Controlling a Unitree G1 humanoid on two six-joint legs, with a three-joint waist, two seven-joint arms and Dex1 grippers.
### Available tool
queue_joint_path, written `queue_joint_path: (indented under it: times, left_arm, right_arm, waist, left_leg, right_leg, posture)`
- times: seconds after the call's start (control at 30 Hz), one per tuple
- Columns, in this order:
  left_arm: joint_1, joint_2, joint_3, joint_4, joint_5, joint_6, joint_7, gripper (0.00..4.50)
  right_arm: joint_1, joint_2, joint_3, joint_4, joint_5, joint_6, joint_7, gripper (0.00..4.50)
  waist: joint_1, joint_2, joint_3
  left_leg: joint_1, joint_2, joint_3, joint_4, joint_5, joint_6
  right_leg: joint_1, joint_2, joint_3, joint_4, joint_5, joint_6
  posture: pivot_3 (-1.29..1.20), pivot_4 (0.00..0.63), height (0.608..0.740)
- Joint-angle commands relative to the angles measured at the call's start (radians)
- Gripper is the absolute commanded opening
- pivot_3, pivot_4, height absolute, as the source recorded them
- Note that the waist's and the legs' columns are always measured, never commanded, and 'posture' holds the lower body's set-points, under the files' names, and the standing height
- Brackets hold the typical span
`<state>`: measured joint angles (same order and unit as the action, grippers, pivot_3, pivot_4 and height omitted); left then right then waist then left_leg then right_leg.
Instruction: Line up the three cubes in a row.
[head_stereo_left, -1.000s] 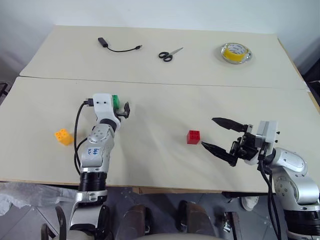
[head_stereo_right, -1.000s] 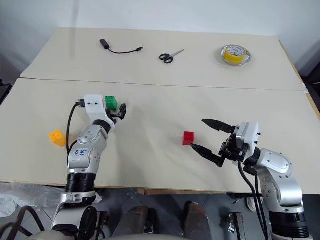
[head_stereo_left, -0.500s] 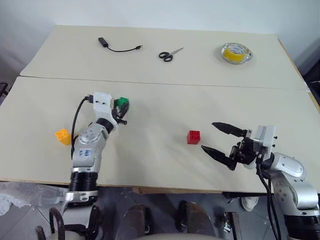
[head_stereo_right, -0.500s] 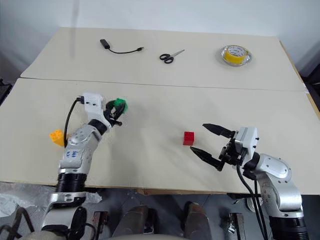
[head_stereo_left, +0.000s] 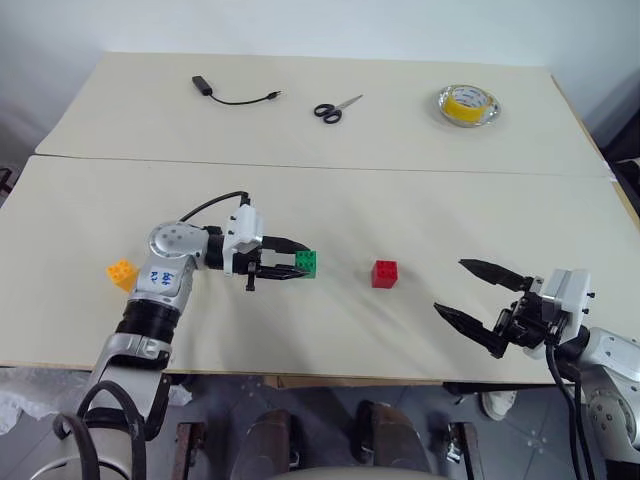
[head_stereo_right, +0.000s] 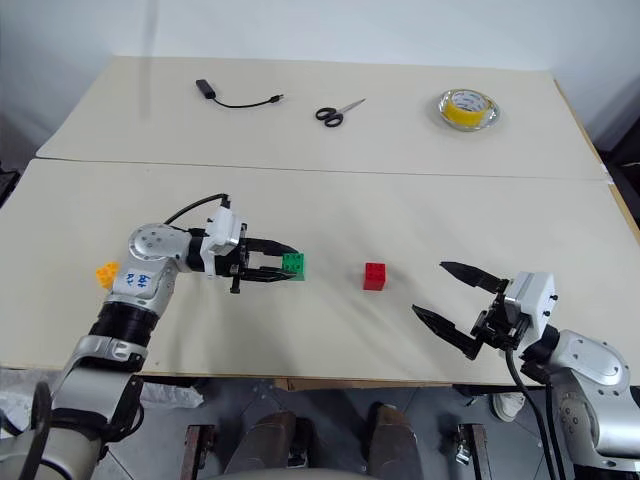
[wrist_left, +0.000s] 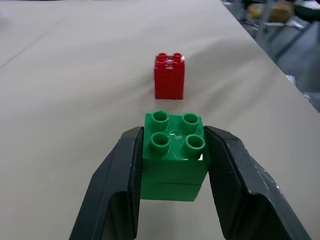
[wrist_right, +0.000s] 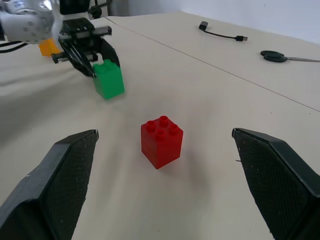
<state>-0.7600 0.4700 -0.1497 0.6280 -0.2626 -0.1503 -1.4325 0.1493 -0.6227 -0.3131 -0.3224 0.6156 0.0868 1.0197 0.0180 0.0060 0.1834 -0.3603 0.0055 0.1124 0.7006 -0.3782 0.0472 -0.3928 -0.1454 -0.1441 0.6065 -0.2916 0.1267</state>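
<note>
worktop (head_stereo_left: 330, 200): two pale boards butted together. Your cubes all sit on the near one. The far one carries a cable (head_stereo_left: 232, 94), scissors (head_stereo_left: 336, 108) and a yellow tape roll (head_stereo_left: 468, 104), none of which concern you.
right gripper (head_stereo_left: 482, 307): jaws spread wide and holding nothing, low over the near edge, well to the right of the red cube.
left gripper (head_stereo_left: 296, 266): jaws pinching the green cube by its two side faces and pointing across toward the red cube.
green cube (head_stereo_left: 307, 264): studs up, low to the worktop. Whether it touches the surface, you cannot tell. Near the red cube with a clear gap between.
red cube (head_stereo_left: 385, 273): free on the worktop, studs up, about mid-width.
yellow-orange cube (head_stereo_left: 122, 273): free, far out on the left, beyond the left arm.
step in hand: judged as placing the green cube as the second in the row.
next move: set it down square to the red cube, release cleanly, then fetch the yellow-orange cube and place it on the same line.
</note>
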Motion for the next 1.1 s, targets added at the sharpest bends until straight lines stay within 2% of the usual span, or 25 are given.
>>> queue_joint_path:
  times: [0.03,0.2,0.4,0.6,0.7,0.73,0.83,0.93,1.03,1.1]
  left_arm:
    - [-0.054,-0.021,0.003,0.119,0.03,-0.093,-0.039,1.49]
    - [-0.115,-0.059,0.015,0.252,0.055,-0.184,-0.038,1.49]
    - [-0.136,-0.074,0.03,0.317,0.072,-0.256,-0.033,1.49]
    - [-0.13,-0.068,0.053,0.283,0.048,-0.157,-0.05,3.41]
    - [-0.092,-0.06,0.13,0.168,0.008,-0.161,0.066,4.34]
    - [-0.055,-0.049,0.158,0.09,-0.01,-0.155,0.096,4.48]
    - [0.102,-0.016,0.229,-0.227,-0.079,-0.03,0.205,4.48]
    - [0.334,0.018,0.337,-0.579,-0.151,0.13,0.38,4.48]
    - [0.551,0.006,0.487,-0.799,-0.195,0.221,0.573,4.48]
    - [0.694,-0.019,0.607,-0.878,-0.204,0.234,0.687,4.48]
  right_arm:
    - [0.028,0.014,-0.022,-0.048,0.008,-0.024,-0.012,4.5]
    - [0.045,0.025,-0.015,-0.06,0.004,-0.03,-0.023,4.5]
    - [0.038,0.019,-0.006,-0.057,0.009,-0.023,-0.02,4.5]
    - [0.01,0.009,0.013,-0.044,0.013,-0.011,0.0,4.5]
    - [-0.049,0.021,0.05,-0.057,0.02,0.004,-0.006,4.5]
    - [-0.068,0.023,0.071,-0.064,0.023,0.013,-0.001,4.5]
    - [-0.115,0.025,0.124,-0.072,0.029,0.034,0.015,4.5]
    - [-0.162,0.012,0.174,-0.068,0.036,0.078,0.031,4.5]
    - [-0.208,0.008,0.212,-0.059,0.031,0.09,0.063,4.5]
    - [-0.241,0.012,0.236,-0.055,0.031,0.098,0.082,4.5]
  waist:
    - [0.001,0.0,0.0]
    - [0.008,-0.001,0.0]
    - [0.007,-0.001,0.0]
    - [0.005,-0.001,0.0]
    - [0.004,-0.001,0.001]
    - [0.0,-0.001,0.001]
    - [-0.012,-0.001,0.001]
    - [-0.026,-0.001,0.001]
    - [-0.023,-0.002,0.001]
    - [-0.021,-0.002,0.001]
  left_leg:
    - [0.0,0.0,0.0,0.0,0.0,0.0]
    - [-0.001,-0.001,-0.001,0.001,0.0,0.001]
    - [-0.001,-0.001,-0.002,0.001,0.0,0.001]
    - [-0.002,-0.001,-0.002,0.002,0.0,0.001]
    - [-0.002,0.001,-0.003,0.002,0.0,0.001]
    - [-0.002,0.004,-0.003,0.003,0.0,0.001]
    - [-0.002,0.006,-0.004,0.003,0.0,0.001]
    - [-0.002,0.006,-0.005,0.002,0.0,0.001]
    - [-0.003,0.006,-0.006,0.002,0.0,0.001]
    - [-0.002,0.006,-0.007,0.003,0.0,0.001]
  right_leg:
    - [0.0,0.0,0.0,0.0,0.0,0.0]
    - [0.0,-0.001,0.0,0.0,0.0,0.001]
    - [0.0,-0.002,0.0,0.0,0.001,0.001]
    - [0.0,-0.002,-0.001,0.001,0.001,0.001]
    - [0.0,-0.002,-0.001,0.001,0.001,0.001]
    - [0.0,-0.002,-0.001,0.001,0.001,0.001]
    - [-0.001,-0.002,-0.001,0.001,0.001,0.001]
    - [-0.001,-0.002,-0.001,0.001,0.0,0.001]
    - [0.0,-0.003,-0.001,0.001,0.001,0.001]
    - [0.001,-0.004,0.0,0.0,0.0,0.001]
  posture:
    - [0.0,0.15,0.74]
    - [0.0,0.15,0.74]
    - [0.0,0.15,0.74]
    - [0.0,0.15,0.74]
    - [0.0,0.15,0.74]
    - [0.0,0.15,0.74]
    - [0.0,0.15,0.74]
    - [0.0,0.15,0.74]
    - [0.0,0.15,0.74]
    - [0.0,0.15,0.74]
